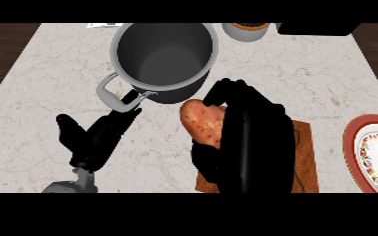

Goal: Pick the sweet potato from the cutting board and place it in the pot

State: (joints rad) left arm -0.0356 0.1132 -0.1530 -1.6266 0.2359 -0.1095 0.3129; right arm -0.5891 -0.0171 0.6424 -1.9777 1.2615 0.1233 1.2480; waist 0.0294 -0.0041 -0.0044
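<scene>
Fingers of the right robot hand [247,130] curled round the sweet potato [203,122] — potato held above the far-left corner of the cutting board [306,155], just beside the pot [166,60] and short of its rim. Left robot hand [96,135] open, fingers straight, fingertips near the pot's handle [111,92], holding nothing. Pot upright on the marble tabletop [59,70]. Red-rimmed plate [362,152] at the right edge — a small bowl [247,30] behind the pot.
</scene>
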